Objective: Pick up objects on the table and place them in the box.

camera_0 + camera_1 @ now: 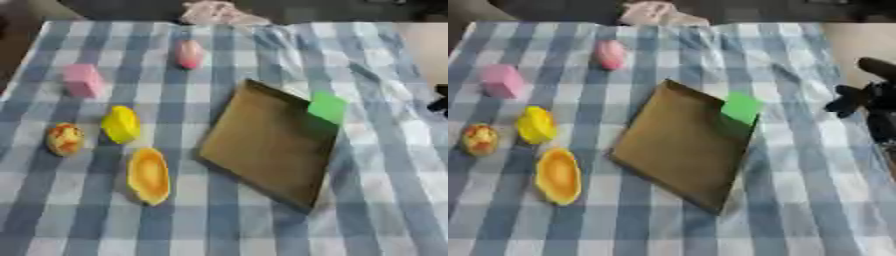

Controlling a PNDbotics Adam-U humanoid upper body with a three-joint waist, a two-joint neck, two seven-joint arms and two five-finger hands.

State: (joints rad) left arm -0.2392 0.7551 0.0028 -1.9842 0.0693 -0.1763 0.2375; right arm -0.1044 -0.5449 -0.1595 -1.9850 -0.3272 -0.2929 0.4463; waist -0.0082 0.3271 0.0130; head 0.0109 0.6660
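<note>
A flat brown box (267, 145) lies in the middle of the checked table. A green block (328, 106) is at the box's far right corner, over the rim; whether it rests inside I cannot tell. Left of the box lie a pink cube (82, 80), a pink egg-shaped thing (189, 53), a yellow thing (121, 124), an orange-yellow oval piece (148, 175) and a small red-and-yellow round thing (65, 139). My right hand (866, 97) is at the right edge, apart from the green block, its fingers spread and holding nothing. The left hand does not show.
The blue-and-white checked cloth (385, 200) is rumpled to the right of the box. A pale crumpled thing (217, 12) lies at the far edge of the table. The table's right edge runs beside my right hand.
</note>
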